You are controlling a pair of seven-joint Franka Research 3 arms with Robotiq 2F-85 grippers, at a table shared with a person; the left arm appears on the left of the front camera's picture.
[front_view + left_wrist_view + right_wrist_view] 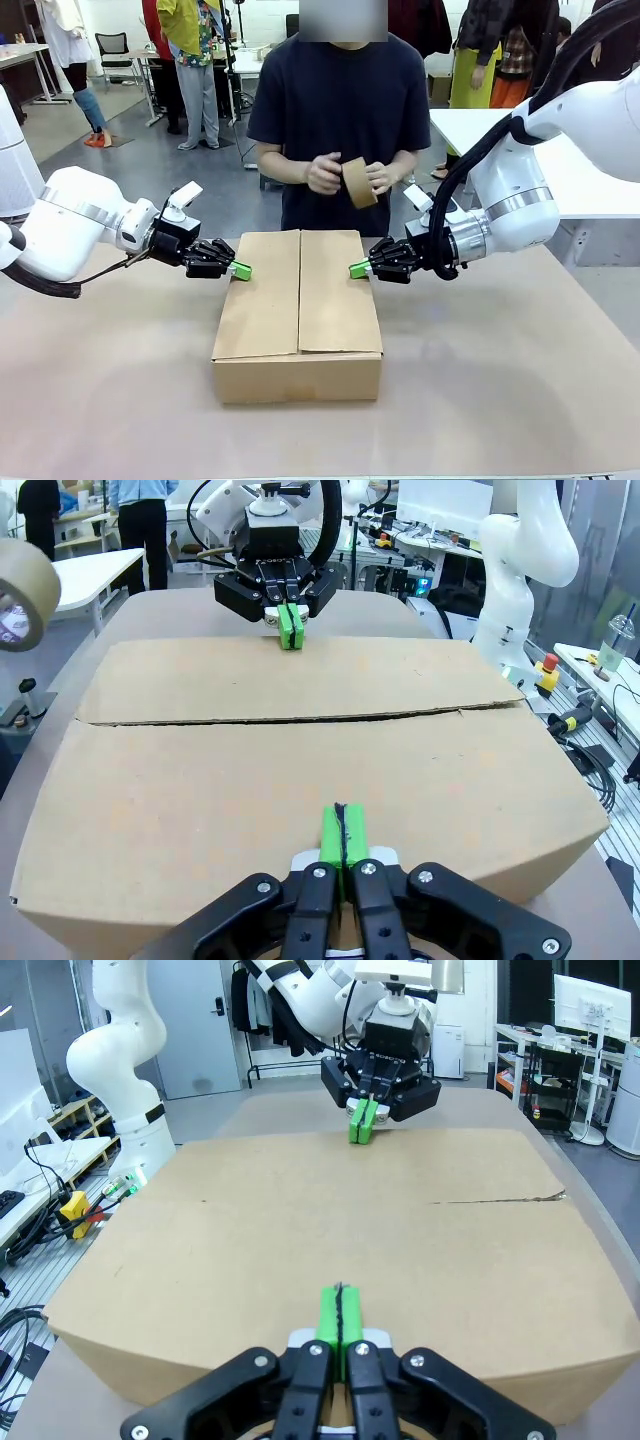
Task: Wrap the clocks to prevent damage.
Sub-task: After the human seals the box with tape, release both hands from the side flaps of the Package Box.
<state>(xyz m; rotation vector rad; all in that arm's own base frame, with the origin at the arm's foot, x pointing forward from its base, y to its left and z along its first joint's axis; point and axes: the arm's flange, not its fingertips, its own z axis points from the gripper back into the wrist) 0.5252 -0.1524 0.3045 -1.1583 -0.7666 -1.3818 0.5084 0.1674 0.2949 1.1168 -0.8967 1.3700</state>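
Observation:
A closed cardboard box (298,300) sits mid-table, its two top flaps meeting along a centre seam. My left gripper (241,270) is shut, its green pads resting on the left flap's edge (343,830). My right gripper (357,269) is shut too, pads touching the right flap's edge (340,1310). Each wrist view shows the other gripper across the box top: the right gripper (290,628) and the left gripper (363,1125). The person at the far side holds a roll of brown tape (358,183) in both hands above the box. The clocks are out of view.
The brown table (500,380) has free room all round the box. A white table (590,180) stands at the back right. Cables and a yellow stop button (75,1207) lie off the table's side. Other people stand far behind.

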